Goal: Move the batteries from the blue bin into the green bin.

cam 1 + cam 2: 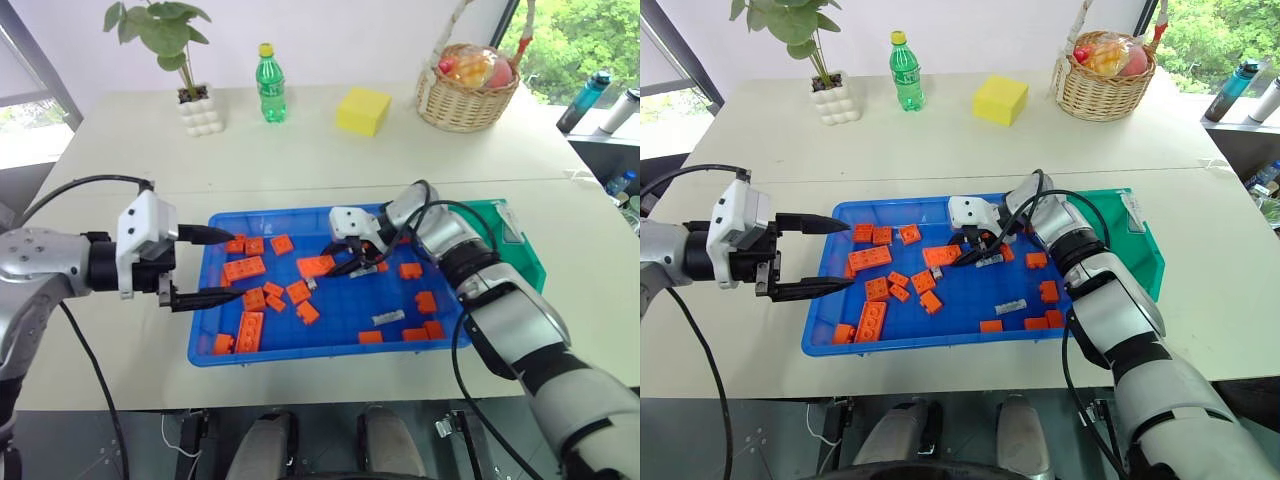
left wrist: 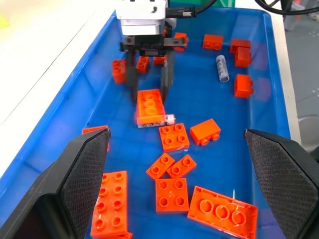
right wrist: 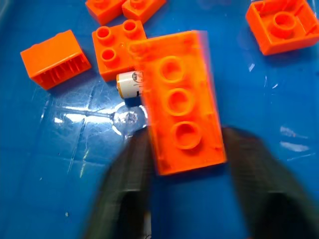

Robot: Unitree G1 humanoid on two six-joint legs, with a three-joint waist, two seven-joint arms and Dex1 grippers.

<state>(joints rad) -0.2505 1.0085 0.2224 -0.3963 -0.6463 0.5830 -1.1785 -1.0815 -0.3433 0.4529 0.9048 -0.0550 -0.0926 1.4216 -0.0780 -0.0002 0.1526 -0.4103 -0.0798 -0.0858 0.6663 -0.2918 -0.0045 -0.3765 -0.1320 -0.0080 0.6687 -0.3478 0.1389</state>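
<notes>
A: Where are the batteries?
B: In the blue bin (image 1: 205,340). 1 battery (image 2: 155,120) lies half under a long orange brick (image 2: 150,105) mid-bin; another battery (image 1: 388,318) lies bare nearer the bin's right end.
A: And the right claw (image 2: 149,85)?
B: Over that brick, fingers partly apart straddling it; it grips the brick.
A: The left claw (image 1: 210,267)?
B: Wide open and empty at the blue bin's left rim. The green bin (image 1: 520,245) touches its right end, on the table (image 1: 300,150).
</notes>
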